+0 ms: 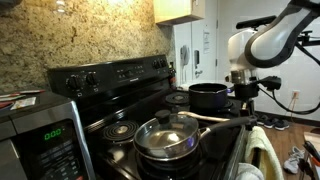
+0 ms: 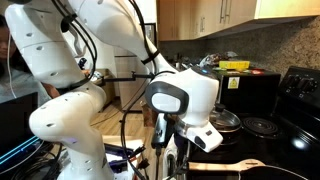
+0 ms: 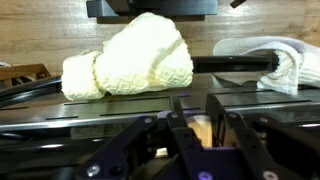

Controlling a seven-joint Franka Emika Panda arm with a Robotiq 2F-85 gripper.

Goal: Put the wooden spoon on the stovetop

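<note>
The claw is clenched on the wooden spoon. In the wrist view a piece of pale wood sits between its two fingers, and in an exterior view the spoon goes out sideways from under the wrist, nearly level.

The spoon is already on the stovetop. The wrist camera looks at the oven front, where a yellow towel and a white towel hang over the door handle. From this I judge the claw is low and near the front edge.

The steel pan with a glass lid and the black pot occupy the near burners. I think the spoon is held level so that it lies flat on a free part between them.
</note>
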